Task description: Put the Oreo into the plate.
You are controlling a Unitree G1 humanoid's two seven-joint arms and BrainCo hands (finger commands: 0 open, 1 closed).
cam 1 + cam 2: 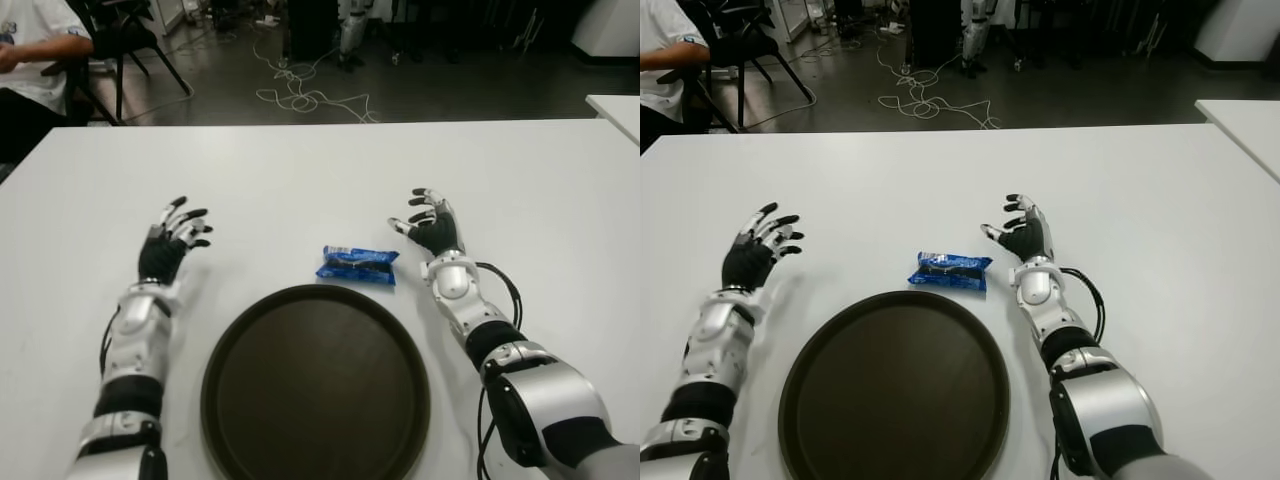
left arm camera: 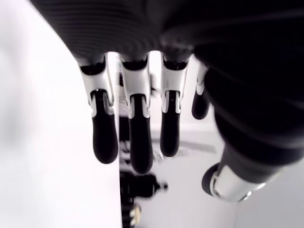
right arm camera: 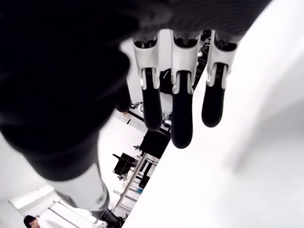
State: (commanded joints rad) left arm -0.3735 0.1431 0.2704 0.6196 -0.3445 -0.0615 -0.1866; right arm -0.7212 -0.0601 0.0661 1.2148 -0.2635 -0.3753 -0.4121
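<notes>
A blue Oreo packet (image 1: pixel 358 265) lies flat on the white table (image 1: pixel 320 170), just beyond the far rim of a round dark plate (image 1: pixel 315 385) that sits near the robot's body. The packet and the plate's rim are very close; whether they touch cannot be told.

The right hand (image 1: pixel 432 226) shows to the right of the packet, near it but apart from it, with its fingers (image 3: pixel 182 116) spread and extended and nothing held between them. The left hand (image 1: pixel 170 240) shows well to the left of the packet, off the plate's far-left side, its fingers (image 2: pixel 140 137) likewise loose and splayed around nothing.

At the far left corner, past the table's edge, a person in a white shirt (image 1: pixel 35 50) sits on a dark chair (image 1: pixel 120 45). Cables (image 1: pixel 300 95) trail across the dark floor beyond the table.
</notes>
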